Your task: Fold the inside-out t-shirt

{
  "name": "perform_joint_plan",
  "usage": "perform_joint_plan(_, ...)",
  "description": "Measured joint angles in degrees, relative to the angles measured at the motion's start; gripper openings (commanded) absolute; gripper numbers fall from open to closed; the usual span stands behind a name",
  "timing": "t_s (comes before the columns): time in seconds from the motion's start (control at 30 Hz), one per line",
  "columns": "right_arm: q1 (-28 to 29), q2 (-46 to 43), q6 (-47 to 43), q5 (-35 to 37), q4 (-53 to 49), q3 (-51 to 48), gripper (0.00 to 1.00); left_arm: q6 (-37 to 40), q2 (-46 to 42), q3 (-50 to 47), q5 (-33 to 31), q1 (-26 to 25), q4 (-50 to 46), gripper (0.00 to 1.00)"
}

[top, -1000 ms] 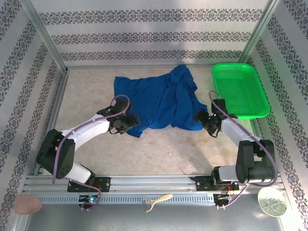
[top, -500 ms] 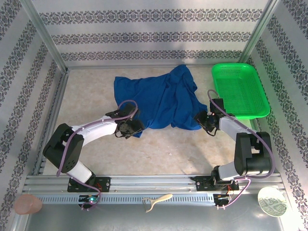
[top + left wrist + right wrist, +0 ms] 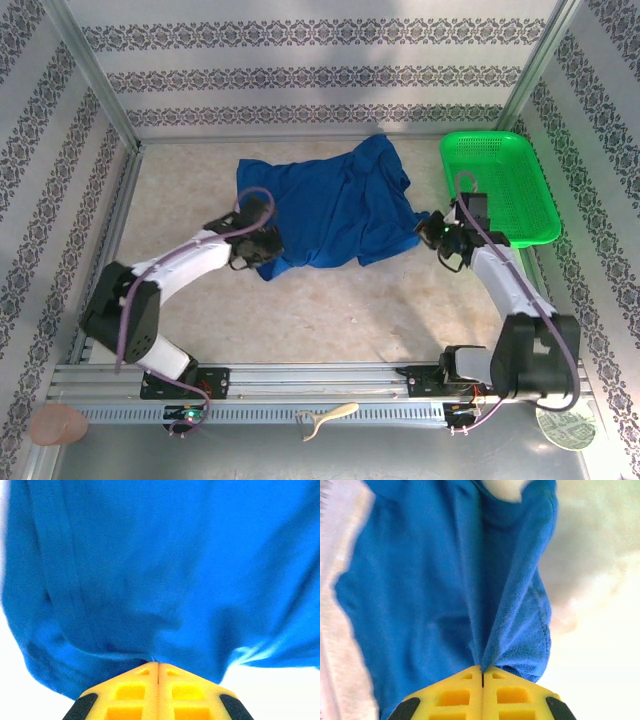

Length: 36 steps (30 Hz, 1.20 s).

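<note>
Left hand (image 3: 266, 249) is clamped on a corner of the blue t-shirt (image 3: 330, 205), well apart from the green basket (image 3: 500, 190). Right hand (image 3: 430, 230) pinches cloth just beside that basket.

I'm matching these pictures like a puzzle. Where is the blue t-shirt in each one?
Top external: the t-shirt lies crumpled mid-table, left of the green basket.
Left wrist: it spreads across the top and middle, above the shut left end effector.
Right wrist: it drapes over the left and middle, above the shut right end effector.
Shared landmark: the shirt edge pinched in each end effector's yellow tips.
</note>
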Motion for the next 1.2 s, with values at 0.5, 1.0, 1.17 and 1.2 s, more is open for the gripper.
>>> perform_joint_plan(0.5,-0.42,-17.53,1.05,-0.15,-16.02,14.71,0.00,6.32,-16.70,12.87,10.14,17.53,-8.76,0.00)
perform_joint_plan(1.0,-0.46,4.87,-3.63,3.06,-11.02,13.46,0.60,10.75,6.64,12.83,14.23,23.19,-5.14,0.40)
perform_joint_plan(1.17,-0.44,-9.68,-3.85,4.37,-12.92,3.54,0.62,12.39,2.93,10.03,14.38,23.32,-4.26,0.49)
perform_joint_plan(1.2,-0.44,-12.11,-3.80,4.79,-13.46,1.11,0.63,12.55,1.27,8.55,14.45,23.32,-4.24,0.51)
